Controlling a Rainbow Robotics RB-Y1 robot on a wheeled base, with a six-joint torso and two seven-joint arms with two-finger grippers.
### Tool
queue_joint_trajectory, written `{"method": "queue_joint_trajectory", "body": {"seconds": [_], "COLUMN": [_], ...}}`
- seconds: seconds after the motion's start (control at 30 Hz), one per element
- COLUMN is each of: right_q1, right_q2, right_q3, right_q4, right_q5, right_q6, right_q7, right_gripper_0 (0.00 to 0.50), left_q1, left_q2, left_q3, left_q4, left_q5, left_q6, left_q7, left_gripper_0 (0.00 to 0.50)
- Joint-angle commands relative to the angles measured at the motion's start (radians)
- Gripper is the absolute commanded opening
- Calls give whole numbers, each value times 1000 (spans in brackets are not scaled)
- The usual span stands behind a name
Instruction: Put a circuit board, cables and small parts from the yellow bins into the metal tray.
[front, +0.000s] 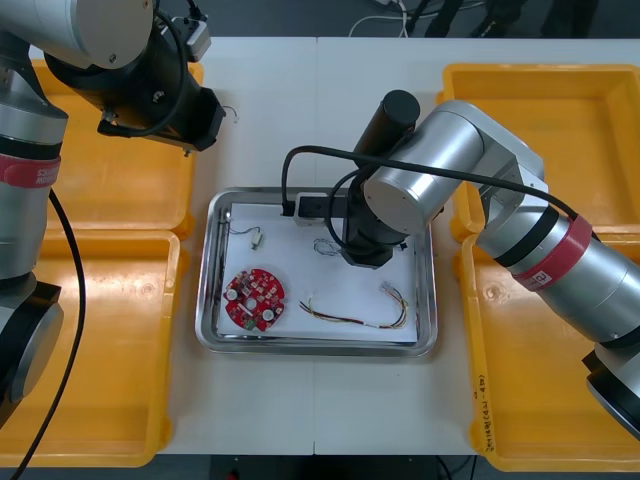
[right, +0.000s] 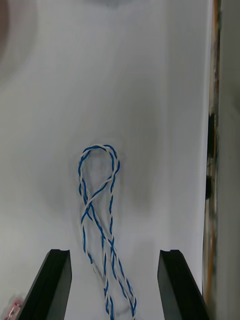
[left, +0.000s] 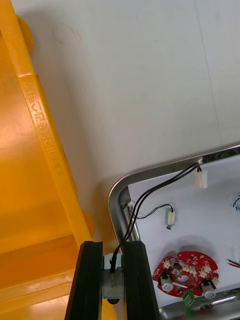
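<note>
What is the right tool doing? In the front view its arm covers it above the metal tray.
Observer: The right tool is open and straddles the blue and white cable, which lies on the metal tray's white inside.
Operator: And the other one?
Observer: The left tool is shut on the end of a black cable, next to a yellow bin and just off the tray's corner.
</note>
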Motion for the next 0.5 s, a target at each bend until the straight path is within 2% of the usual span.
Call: {"method": "queue_joint_trajectory", "body": {"seconds": [0.03, 0.23, 0.5], "right_q1": [-13, -31, -100], "right_q2": [4, 6, 4], "right_q3": [-26, -83, -195], "right_q4": [-37, -70, -73], "right_q5": [0, -22, -108], "right_q6": [57, 168, 344], "right_q7": [5, -5, -31], "right_gripper_0": [500, 500, 500], "left_q1": [1, 1, -1], "left_q2": [-14, -12, -14], "left_q3": [-10, -10, -10], "left_q4": [-38, -40, -42], "left_q5": [0, 2, 6], "left_q6": [7, 7, 7], "left_q7": [73, 82, 93], "left_gripper_0": [1, 0, 0]}}
